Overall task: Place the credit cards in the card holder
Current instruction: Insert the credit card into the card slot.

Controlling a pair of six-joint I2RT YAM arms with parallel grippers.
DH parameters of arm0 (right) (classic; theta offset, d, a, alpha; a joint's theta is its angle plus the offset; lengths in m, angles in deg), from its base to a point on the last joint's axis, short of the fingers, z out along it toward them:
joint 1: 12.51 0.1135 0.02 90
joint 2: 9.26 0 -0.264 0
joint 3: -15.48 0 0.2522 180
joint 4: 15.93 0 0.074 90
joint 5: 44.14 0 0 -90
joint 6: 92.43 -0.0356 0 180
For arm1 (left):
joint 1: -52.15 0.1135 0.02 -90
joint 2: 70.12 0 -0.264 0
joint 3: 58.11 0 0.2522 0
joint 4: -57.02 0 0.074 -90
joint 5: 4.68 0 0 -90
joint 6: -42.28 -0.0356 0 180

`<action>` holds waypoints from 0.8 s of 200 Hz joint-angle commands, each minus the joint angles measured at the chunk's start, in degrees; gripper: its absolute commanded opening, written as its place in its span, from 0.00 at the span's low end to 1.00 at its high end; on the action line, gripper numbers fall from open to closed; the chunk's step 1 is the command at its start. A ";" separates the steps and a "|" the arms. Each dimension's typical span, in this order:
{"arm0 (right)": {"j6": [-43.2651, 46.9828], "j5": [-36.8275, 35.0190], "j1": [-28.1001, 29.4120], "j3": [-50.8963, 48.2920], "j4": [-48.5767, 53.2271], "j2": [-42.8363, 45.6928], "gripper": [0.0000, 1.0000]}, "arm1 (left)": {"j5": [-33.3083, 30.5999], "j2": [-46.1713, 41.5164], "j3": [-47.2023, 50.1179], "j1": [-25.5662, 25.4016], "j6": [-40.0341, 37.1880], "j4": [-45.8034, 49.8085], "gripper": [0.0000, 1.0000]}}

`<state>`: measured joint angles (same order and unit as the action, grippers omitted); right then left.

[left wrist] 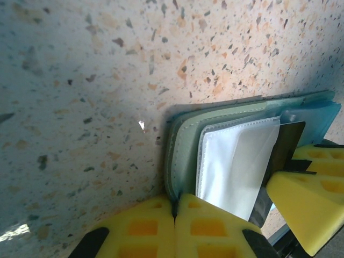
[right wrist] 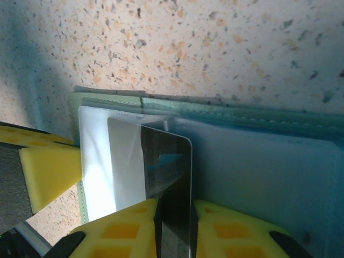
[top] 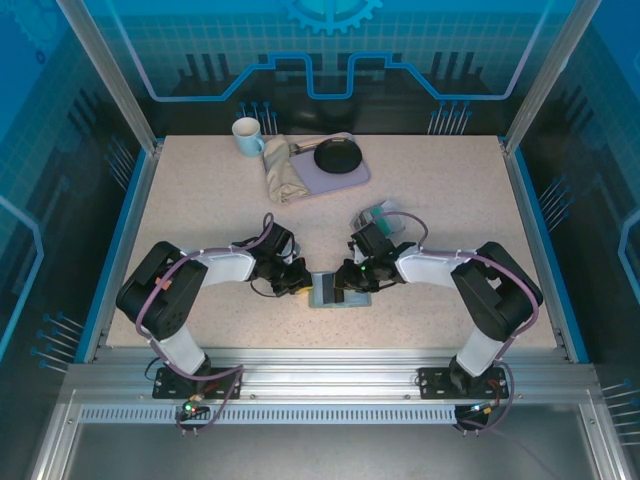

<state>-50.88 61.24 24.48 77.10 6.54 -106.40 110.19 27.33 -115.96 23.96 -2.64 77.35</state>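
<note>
Nothing legible anywhere: no text, label or number; the card [right wrist: 167,177] shows just a blurred teal mark.

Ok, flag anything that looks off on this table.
The dark card stands tilted between the right gripper's fingers, only partly over the card holder's clear pocket, not seated. At the back, a crumpled cloth lies across the tray's edge.

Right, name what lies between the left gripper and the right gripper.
The flat grey-green bifold card holder lies there, seen in the top view.
</note>
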 commanded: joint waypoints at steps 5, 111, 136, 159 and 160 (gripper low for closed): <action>1.33 -2.42 0.88 1.20 6.42 -0.14 0.22 | -4.19 3.56 1.21 -1.22 -0.12 2.06 0.05; 0.25 0.77 2.48 4.84 6.80 -1.90 0.21 | -4.03 3.54 1.80 -1.31 0.36 1.34 0.05; 1.65 -1.49 2.25 5.39 9.93 -0.45 0.23 | -4.03 3.60 1.78 -1.42 0.18 1.39 0.05; 2.02 -1.71 2.20 5.79 10.67 -0.46 0.22 | -3.88 3.84 1.78 -1.41 0.28 1.16 0.05; 2.03 -1.69 2.21 5.77 10.65 -0.52 0.22 | -3.87 3.86 1.75 -1.42 0.32 1.16 0.05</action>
<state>-49.92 60.60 26.12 81.49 13.25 -108.00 110.21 27.33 -115.96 23.96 -2.64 77.33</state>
